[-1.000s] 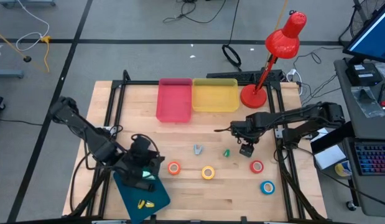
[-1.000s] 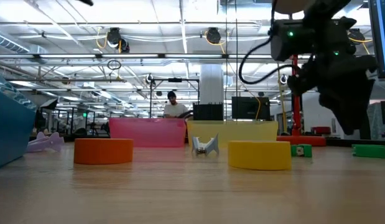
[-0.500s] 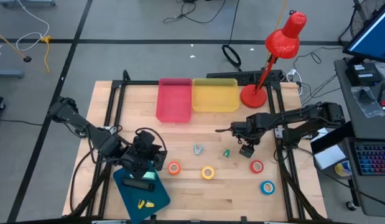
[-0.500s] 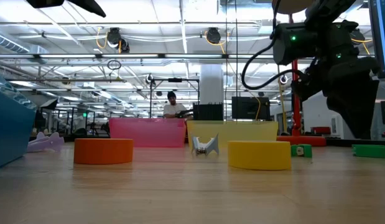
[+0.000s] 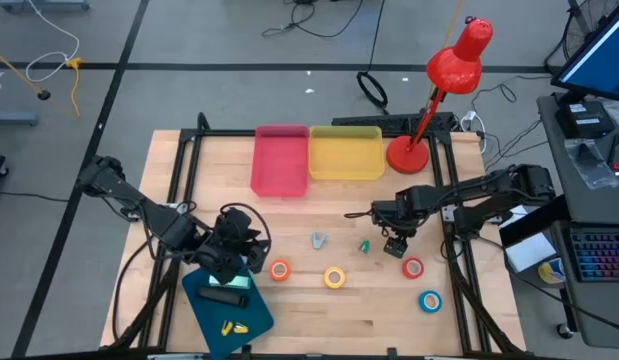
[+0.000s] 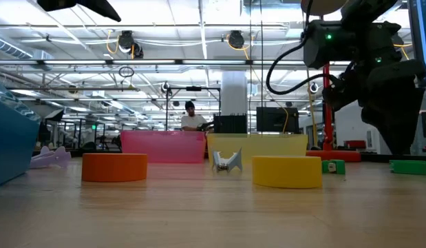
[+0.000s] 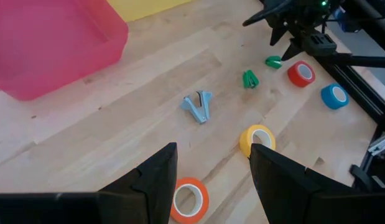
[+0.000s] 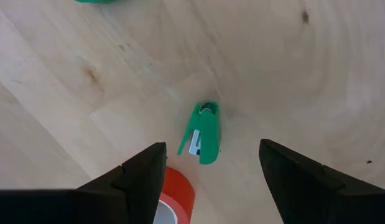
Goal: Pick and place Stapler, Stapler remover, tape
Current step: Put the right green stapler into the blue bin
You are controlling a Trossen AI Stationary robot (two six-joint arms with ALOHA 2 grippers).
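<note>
The yellow tape roll (image 5: pixel 334 277) lies near the front middle of the wooden counter (image 5: pixel 289 215) and serves as the landmark. The orange tape roll (image 5: pixel 280 270) sits just to its left, the red roll (image 5: pixel 413 268) well to its right, and the blue roll (image 5: pixel 430 300) right of it and nearer the front edge. Behind the yellow roll lies the grey-blue stapler remover (image 5: pixel 318 240); behind and to the right lies a small green stapler (image 5: pixel 365 245).

The right pincer (image 5: pixel 395 242) hangs between that green stapler and the red roll, its fingers spread and holding nothing; its wrist view shows a green stapler (image 8: pixel 203 132) on the wood between the fingers.

The left pincer (image 5: pixel 232 262) hovers left of the orange roll, over the edge of a blue tray (image 5: pixel 229 310), fingers spread and empty. A pink bin (image 5: pixel 280 160) and a yellow bin (image 5: pixel 345 153) stand far behind the yellow roll.
</note>
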